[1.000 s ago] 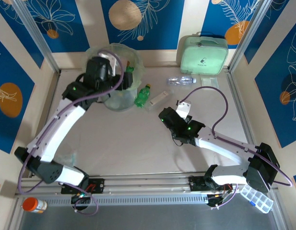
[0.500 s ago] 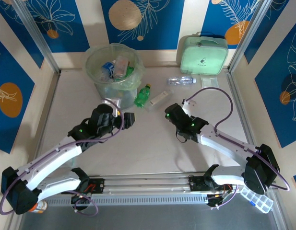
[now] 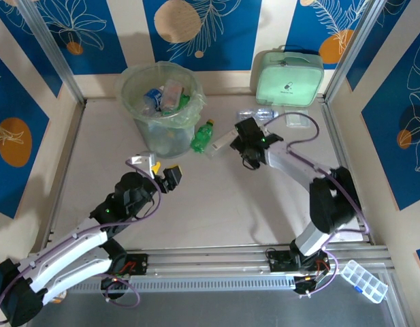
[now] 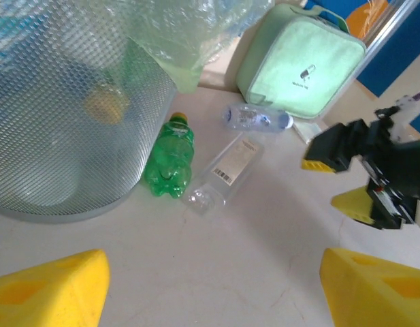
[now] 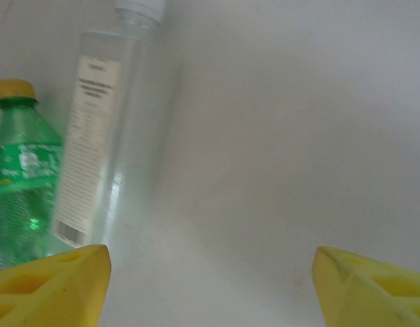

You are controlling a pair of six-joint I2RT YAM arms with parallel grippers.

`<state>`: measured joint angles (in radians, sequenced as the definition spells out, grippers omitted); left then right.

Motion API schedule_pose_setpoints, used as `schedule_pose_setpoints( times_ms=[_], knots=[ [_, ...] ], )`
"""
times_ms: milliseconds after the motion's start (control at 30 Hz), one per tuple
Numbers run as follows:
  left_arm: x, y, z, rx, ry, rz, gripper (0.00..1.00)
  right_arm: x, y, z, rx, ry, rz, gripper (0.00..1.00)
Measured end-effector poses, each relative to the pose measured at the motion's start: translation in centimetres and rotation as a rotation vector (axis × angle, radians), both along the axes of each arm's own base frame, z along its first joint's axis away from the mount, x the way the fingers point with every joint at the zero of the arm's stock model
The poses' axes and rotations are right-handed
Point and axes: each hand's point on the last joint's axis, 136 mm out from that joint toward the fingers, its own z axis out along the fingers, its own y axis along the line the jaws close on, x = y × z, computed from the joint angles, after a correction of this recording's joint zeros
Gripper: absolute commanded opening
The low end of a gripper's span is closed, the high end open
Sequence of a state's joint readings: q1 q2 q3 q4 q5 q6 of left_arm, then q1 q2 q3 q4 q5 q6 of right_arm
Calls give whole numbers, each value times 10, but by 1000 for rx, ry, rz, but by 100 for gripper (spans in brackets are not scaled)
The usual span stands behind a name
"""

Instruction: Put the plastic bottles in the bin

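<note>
From above, the bin (image 3: 131,116) stands at my 11 o'clock on the table (image 3: 216,204), with several bottles (image 3: 165,95) already inside. The case (image 3: 289,76) sits at 1 o'clock against the far wall, and a pill box (image 3: 365,281) lies off the table at 5 o'clock.

Three bottles are still out. The green bottle (image 4: 170,158) lies just beside the bin at the bin's 4 o'clock. The clear bottle (image 4: 227,170) lies at the green bottle's 3 o'clock, close alongside. The blue-capped bottle (image 4: 256,118) lies in front of the case, and from above my right arm partly covers it.

My right claw (image 5: 210,293) is spread wide and holds nothing. It hangs low over the table, with the clear bottle at its 11 o'clock. My left claw (image 4: 210,300) is also spread and empty, well back at the bin's 6 o'clock, touching nothing.
</note>
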<state>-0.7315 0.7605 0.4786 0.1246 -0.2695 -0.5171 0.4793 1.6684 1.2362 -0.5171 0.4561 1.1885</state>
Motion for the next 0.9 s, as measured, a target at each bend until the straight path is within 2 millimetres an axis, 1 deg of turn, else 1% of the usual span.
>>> schedule_pose_setpoints(
  times_ms=[100, 133, 200, 300, 400, 467, 500, 567, 633, 700, 767, 900],
  knots=[
    [1, 4, -4, -2, 3, 24, 81, 32, 10, -5, 40, 40, -43, 94],
    [1, 5, -5, -1, 5, 30, 81, 43, 12, -10, 48, 59, -59, 95],
    [1, 5, -4, -8, 9, 32, 81, 59, 17, -21, 58, 94, -76, 100],
    [1, 5, -4, -18, 11, 33, 81, 74, 23, -40, 56, 145, -88, 99],
    [0, 6, -3, -24, 9, 34, 81, 81, 27, -55, 47, 186, -89, 99],
    [0, 5, -2, -27, 8, 33, 81, 88, 32, -58, 58, 188, -88, 100],
    [0, 5, -2, -28, 9, 34, 81, 91, 33, -58, 62, 189, -87, 99],
    [1, 5, -1, -31, 6, 33, 81, 94, 36, -62, 72, 200, -90, 95],
    [0, 5, -1, -32, 6, 30, 81, 93, 36, -71, 79, 222, -96, 92],
    [0, 5, -1, -32, 6, 30, 81, 91, 34, -82, 80, 250, -105, 89],
    [0, 4, -1, -32, 7, 27, 81, 89, 29, -90, 79, 279, -117, 83],
    [2, 3, -4, -26, 14, 26, 81, 87, 25, -91, 96, 296, -133, 75]
  ],
)
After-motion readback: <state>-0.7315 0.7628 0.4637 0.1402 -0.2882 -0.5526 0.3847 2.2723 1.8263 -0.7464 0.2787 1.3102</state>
